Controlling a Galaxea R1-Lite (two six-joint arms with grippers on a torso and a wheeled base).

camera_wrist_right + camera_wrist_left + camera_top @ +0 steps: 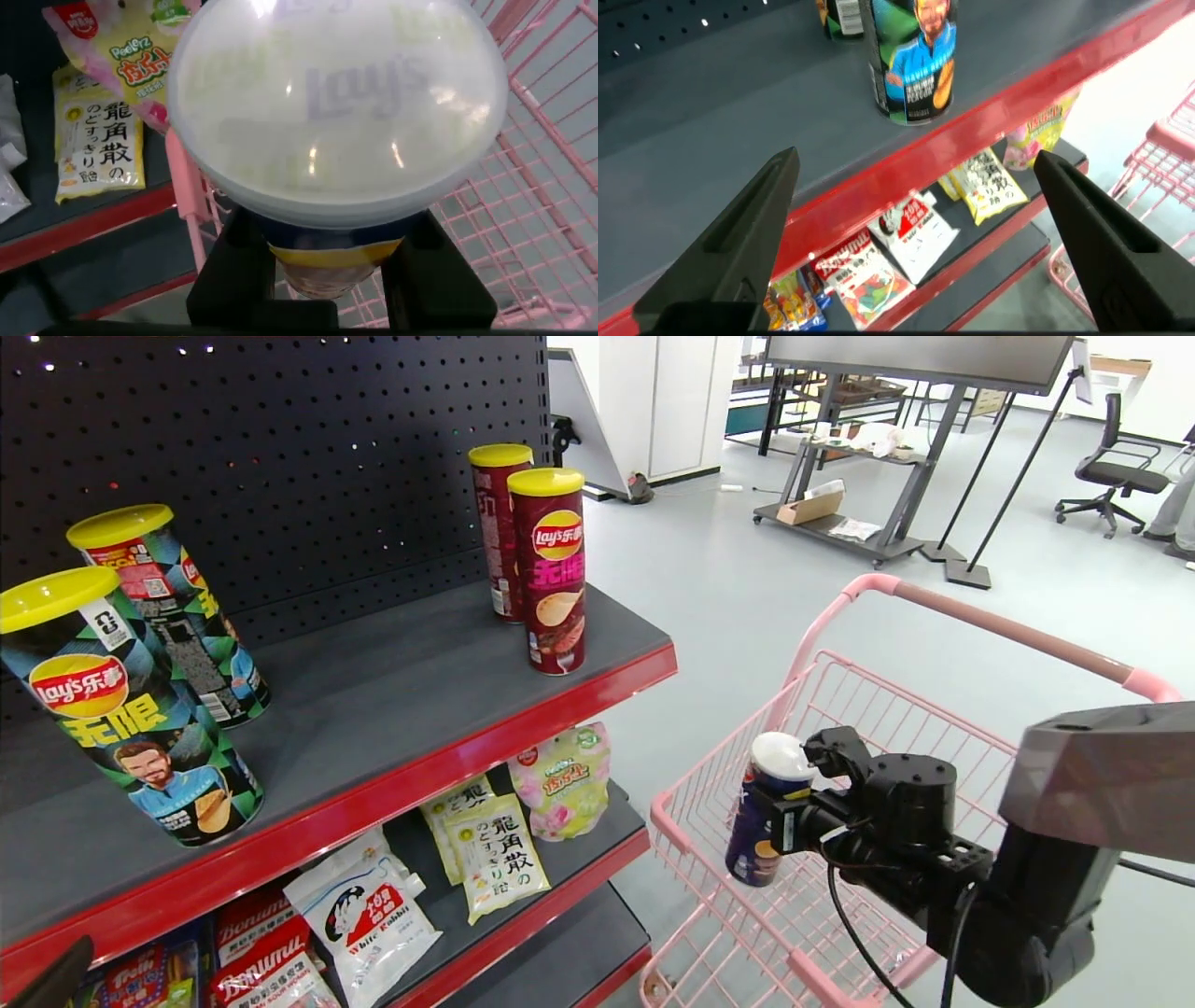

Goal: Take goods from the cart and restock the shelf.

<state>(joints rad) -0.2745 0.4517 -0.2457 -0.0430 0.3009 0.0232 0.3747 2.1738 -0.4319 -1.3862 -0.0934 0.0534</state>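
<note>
One chip can [767, 812], dark blue with a white lid [780, 756], is the item being restocked; it hangs upright in the air over the front end of the pink cart [1008, 633], clear of the wire basket. The right gripper [810, 789] pinches it from the side, just below the lid, jaws pressed on the body. That grip looks chosen to keep the can vertical so it can be stood down flat. It's to the right of the top shelf [401, 681] and lower than the board, so it probably needs a lift and a swing left before placing. The shelf has two dark red cans [557, 569] near its right end and two green cans [131, 709] at the left, all upright with yellow lids. The bare board between the pairs is the likely slot. Risk: clipping the red front edge [523, 728] or tipping the nearest red can on the way in. Snack bags [495, 854] lie on the lower shelf, not involved. The left gripper [917, 159] sits in front of the shelf near the green cans, jaws spread wide, holding nothing.
</note>
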